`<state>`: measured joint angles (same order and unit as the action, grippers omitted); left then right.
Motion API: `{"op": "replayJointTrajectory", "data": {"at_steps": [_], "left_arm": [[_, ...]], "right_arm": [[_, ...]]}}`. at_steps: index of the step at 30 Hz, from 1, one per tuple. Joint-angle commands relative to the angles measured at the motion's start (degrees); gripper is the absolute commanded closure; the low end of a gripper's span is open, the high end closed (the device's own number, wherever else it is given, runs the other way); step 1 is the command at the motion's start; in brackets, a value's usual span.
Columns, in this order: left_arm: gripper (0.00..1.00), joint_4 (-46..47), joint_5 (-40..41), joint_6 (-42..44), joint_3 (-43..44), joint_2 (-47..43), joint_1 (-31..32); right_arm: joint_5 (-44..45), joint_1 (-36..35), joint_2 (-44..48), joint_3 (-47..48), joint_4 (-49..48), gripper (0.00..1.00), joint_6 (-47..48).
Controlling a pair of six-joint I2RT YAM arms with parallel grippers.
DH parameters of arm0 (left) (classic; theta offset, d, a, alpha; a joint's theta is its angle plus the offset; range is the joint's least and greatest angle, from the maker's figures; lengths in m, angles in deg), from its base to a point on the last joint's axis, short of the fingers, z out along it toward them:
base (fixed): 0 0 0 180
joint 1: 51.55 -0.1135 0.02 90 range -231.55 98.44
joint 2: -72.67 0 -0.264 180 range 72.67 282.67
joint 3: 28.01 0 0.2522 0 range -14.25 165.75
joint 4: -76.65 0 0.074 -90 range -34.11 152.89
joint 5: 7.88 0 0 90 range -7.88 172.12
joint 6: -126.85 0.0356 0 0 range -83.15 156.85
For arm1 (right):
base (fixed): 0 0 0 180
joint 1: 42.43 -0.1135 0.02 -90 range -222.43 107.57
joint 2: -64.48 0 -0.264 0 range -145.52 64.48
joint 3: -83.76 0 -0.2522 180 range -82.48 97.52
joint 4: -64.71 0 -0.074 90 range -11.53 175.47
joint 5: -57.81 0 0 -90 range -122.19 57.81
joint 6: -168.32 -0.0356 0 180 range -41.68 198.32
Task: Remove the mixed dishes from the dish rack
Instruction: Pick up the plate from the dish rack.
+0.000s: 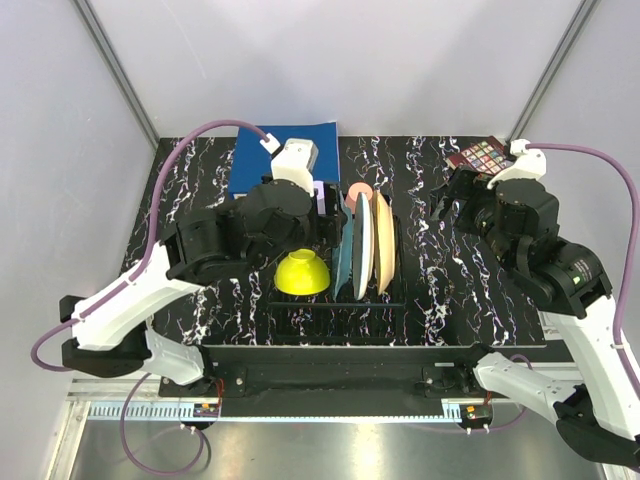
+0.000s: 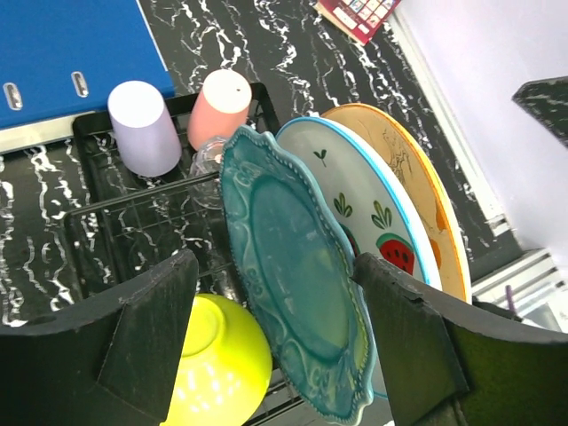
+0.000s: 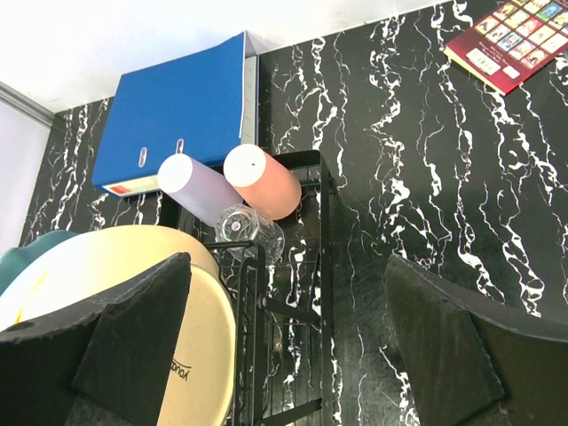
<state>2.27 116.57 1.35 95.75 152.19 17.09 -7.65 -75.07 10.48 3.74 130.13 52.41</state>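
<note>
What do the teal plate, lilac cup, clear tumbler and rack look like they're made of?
Teal plate: likely glazed ceramic; glossy, embossed scalloped rim; moulded melamine not excluded.
Lilac cup: plastic by the look; matte, opaque, even colour.
Clear tumbler: glass or clear plastic; see-through with bright highlights, can't tell which.
Dish rack: thin black wire, probably coated metal.

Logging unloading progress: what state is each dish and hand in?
Yellow bowl, upside down.
Lilac cup, upside down.
Salmon-pink cup, upside down.
Clear glass, orientation unclear.
Teal plate, on edge.
Watermelon plate, on edge.
Peach plate, on edge.
Left hand, open, straddling teal plate.
Right hand, open, empty.
</note>
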Motion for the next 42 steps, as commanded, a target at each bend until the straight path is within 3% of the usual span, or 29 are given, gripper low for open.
{"op": "replayJointTrajectory", "data": {"at_steps": [1,9,12,13,17,24,32,42], "left_arm": [[0.23,1.6,-1.7,-1.1,-3.8,-1.3,0.2],[0.21,3.9,0.3,-0.8,-3.4,-4.6,0.2],[0.24,3.1,-1.0,-0.8,-3.3,-3.6,0.1],[0.29,2.7,-1.0,-1.1,-2.9,-2.5,0.1],[0.35,-4.6,0.8,-4.0,1.3,1.5,0.6],[0.33,-7.8,4.3,-3.3,9.0,5.5,3.2],[0.26,-10.0,12.8,-4.0,12.5,3.7,3.4],[0.26,-11.0,9.9,-5.7,14.4,5.4,4.7]], "right_arm": [[0.3,-0.4,0.2,-0.4,-2.4,0.02,-0.1],[-1.1,-0.4,0.2,-2.3,-2.7,0.02,-1.7],[-1.0,-0.4,0.4,-2.8,-2.6,0.02,-1.9],[-0.7,-0.4,0.4,-2.8,-2.8,0.02,-1.9],[-0.1,-0.4,0.1,-2.3,-2.2,0.02,-1.6],[0.0,-0.4,-0.7,-2.5,-1.8,0.02,-1.8],[-0.5,-0.4,-1.2,-2.1,-1.8,0.02,-1.1],[-1.3,-0.4,-2.4,-1.8,-2.4,0.02,-0.6]]}}
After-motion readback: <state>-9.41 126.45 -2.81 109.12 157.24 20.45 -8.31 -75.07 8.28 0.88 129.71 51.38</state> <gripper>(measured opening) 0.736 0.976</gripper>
